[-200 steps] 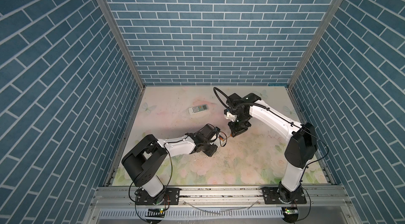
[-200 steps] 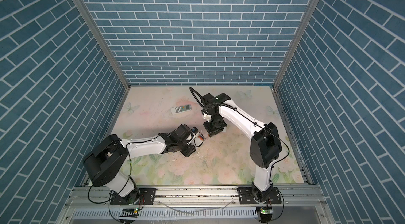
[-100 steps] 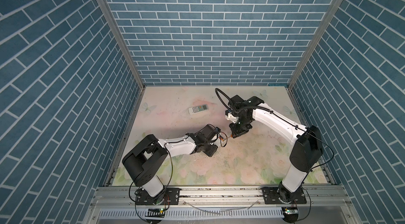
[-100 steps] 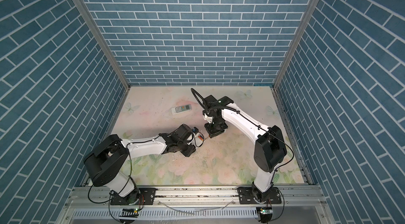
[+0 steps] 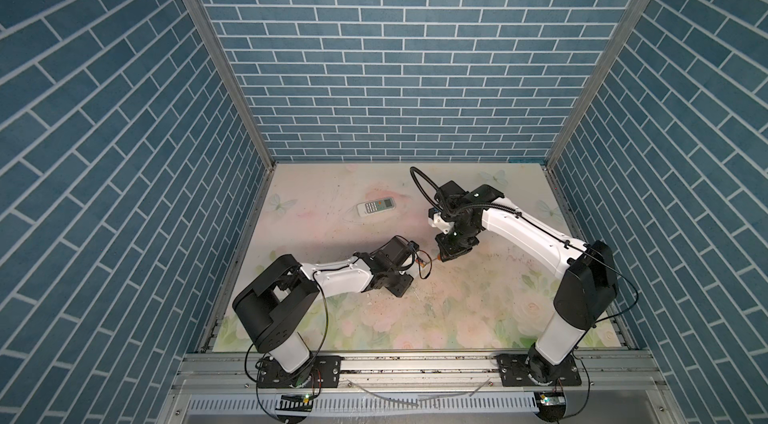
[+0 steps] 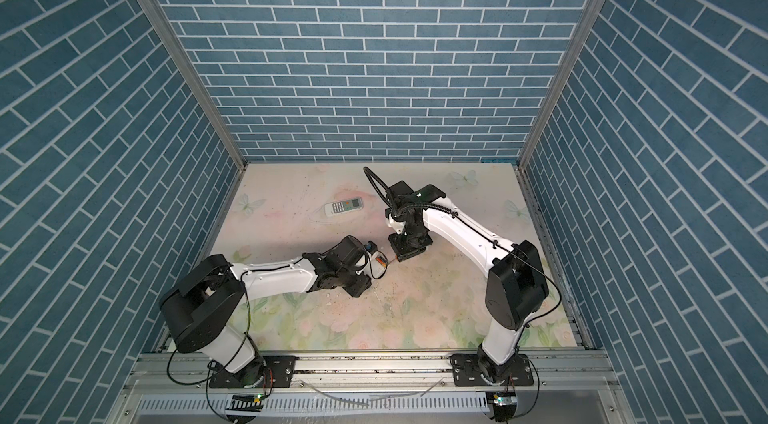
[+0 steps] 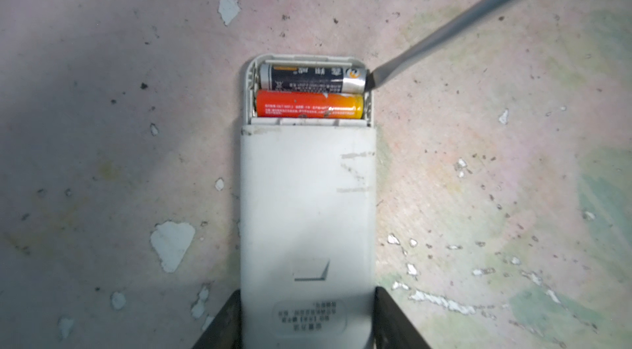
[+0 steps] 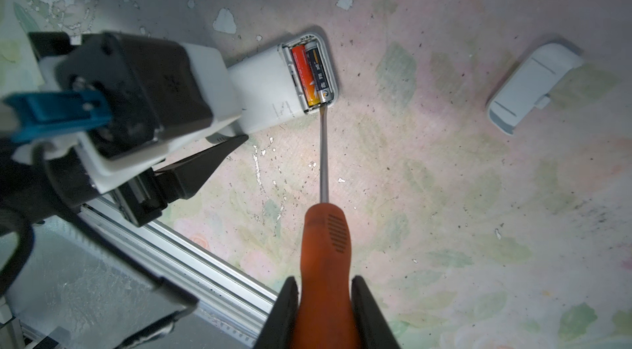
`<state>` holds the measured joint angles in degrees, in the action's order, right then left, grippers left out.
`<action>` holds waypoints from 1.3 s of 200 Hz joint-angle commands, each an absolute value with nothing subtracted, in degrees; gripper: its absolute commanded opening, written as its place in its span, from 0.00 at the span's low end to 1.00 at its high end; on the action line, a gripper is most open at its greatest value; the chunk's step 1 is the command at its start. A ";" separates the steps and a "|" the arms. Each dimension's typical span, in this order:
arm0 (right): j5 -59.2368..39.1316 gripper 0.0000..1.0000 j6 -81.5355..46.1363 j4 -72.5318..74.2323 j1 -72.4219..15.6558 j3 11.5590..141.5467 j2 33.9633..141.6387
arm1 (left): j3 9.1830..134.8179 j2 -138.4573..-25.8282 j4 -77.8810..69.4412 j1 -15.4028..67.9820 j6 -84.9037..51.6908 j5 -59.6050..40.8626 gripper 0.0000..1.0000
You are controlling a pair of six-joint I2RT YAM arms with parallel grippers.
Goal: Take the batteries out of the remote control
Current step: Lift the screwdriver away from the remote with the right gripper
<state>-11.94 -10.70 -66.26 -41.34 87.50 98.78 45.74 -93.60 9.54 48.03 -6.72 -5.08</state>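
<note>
A: What has your right pincer got?
B: My right pincer (image 8: 324,282) is pinching the orange handle of the screwdriver (image 8: 325,238), one finger on each side. The thin shaft reaches out to the remote control (image 8: 270,91), and its tip touches the silver end of the black battery (image 8: 318,72) at a corner of the uncovered compartment.
A: And the left one?
B: My left pincer (image 7: 307,292) is clamped on the two long sides of the remote control near its closed end. The remote lies back up on the worktop (image 7: 102,125). Both batteries are in the compartment, side by side: the black one against the end wall, the orange battery (image 7: 307,107) touching it on the inner side.
A: Anything farther out?
B: A white cover (image 8: 533,80) lies on the worktop well apart from the remote control. A second remote (image 5: 376,207) lies buttons up, nearer the back wall.
A: What differs from a second ago?
B: In both top views my right arm's elbow has swung outward, toward the right wall and the near edge, while its pincer stayed by the remote control. My left arm and the second remote are where they were
</note>
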 commanded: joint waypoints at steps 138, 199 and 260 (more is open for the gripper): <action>-14.24 0.00 -9.86 -59.94 -41.84 87.45 95.85 | 44.36 -98.14 14.33 50.07 -5.81 -8.97 0.45; -11.13 0.00 -11.67 -63.52 -40.84 87.94 95.73 | 44.30 -97.46 14.72 50.02 -6.09 -7.85 0.45; -9.53 0.00 -11.09 -68.17 -38.15 89.99 94.22 | 45.82 -95.89 15.18 50.10 -4.45 -6.69 0.45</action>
<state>-11.14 -11.20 -64.47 -39.29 87.70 97.41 46.37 -93.95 9.89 48.51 -6.50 -4.45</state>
